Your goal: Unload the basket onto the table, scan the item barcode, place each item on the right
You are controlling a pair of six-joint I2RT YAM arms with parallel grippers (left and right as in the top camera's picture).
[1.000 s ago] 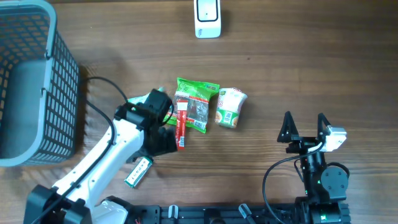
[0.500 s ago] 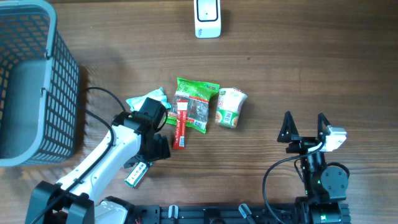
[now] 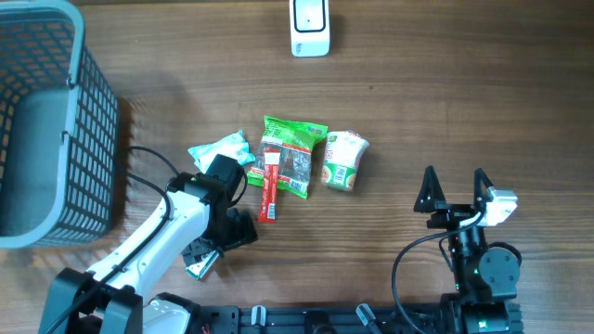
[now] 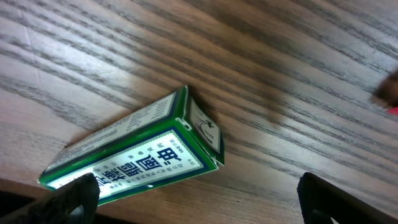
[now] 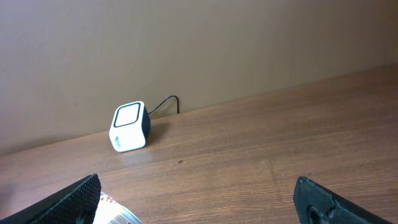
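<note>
left wrist view: my left gripper (image 4: pixel 199 200) wide open, holds nothing, over green box (image 4: pixel 134 158) lying on table (image 4: pixel 280 74) | step: i think pick-up approach | next: lower, center on box, close, carry to scanner (image 3: pixel 309 26)

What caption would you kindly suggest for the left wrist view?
Open left gripper hovers over a green-and-white box lying on the wooden table.

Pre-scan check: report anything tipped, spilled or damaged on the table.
The cup lies tipped on its side beside the green bag. The small green box lies askew, apart from the other items. No spill or damage shows.
</note>
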